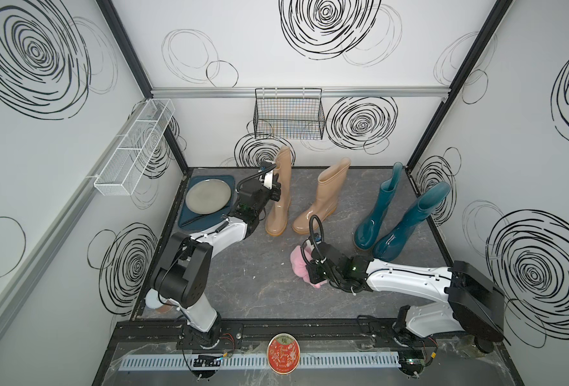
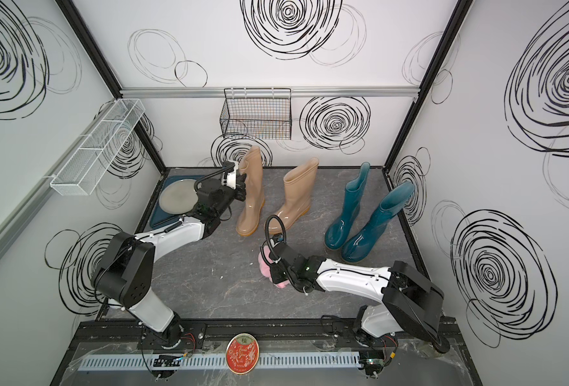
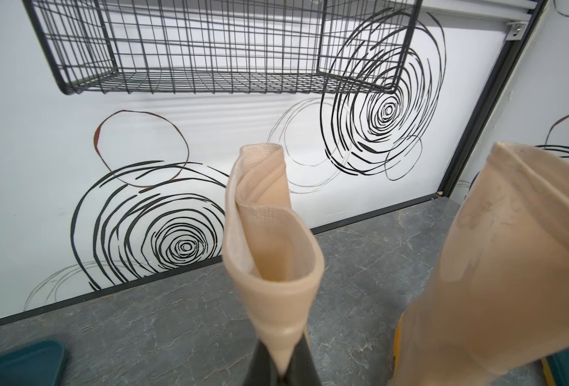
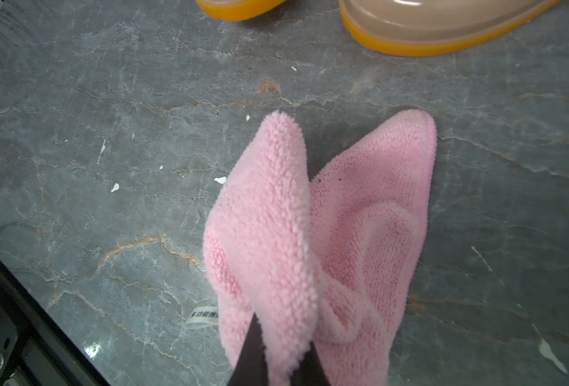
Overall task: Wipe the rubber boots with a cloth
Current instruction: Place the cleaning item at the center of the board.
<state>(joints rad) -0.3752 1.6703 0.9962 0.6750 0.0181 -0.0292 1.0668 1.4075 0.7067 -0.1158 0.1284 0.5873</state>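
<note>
At the left, the left gripper (image 1: 275, 193) is closed on the upper shaft of the leftmost tan boot (image 1: 277, 214), and the soft cuff (image 3: 269, 254) is pinched into a fold. A firm hold is needed there so that the boot is braced upright against the wipe. Just beside it, the 2nd tan boot (image 1: 323, 200) stands free. In front of these 2, the cloth (image 1: 300, 265) is clamped in the right gripper (image 4: 281, 354), bunched low over the floor (image 4: 109, 100). A broad fold should be presented and drawn lightly down the glossy shaft, from cuff to toe. The 2 teal boots (image 1: 410, 227) stand close together at the right.
</note>
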